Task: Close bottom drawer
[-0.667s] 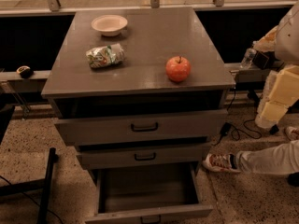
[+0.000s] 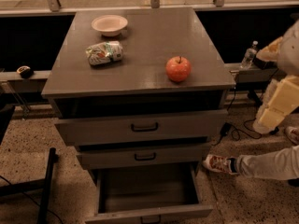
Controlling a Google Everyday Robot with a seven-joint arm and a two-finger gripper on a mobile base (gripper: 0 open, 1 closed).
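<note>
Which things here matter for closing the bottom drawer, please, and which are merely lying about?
Job: bottom drawer, pulled out; gripper, at the right edge beside the cabinet.
Lying about: bowl, snack bag, apple on top; water bottle; someone's shoe.

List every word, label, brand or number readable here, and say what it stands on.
None can be read.
Snack bag on the cabinet: printed packaging, too blurred to read.
Water bottle right of the cabinet: label too small to read.
Bottom drawer, standing open: no markings visible.
Gripper, at the right edge beside the cabinet: no markings visible.
</note>
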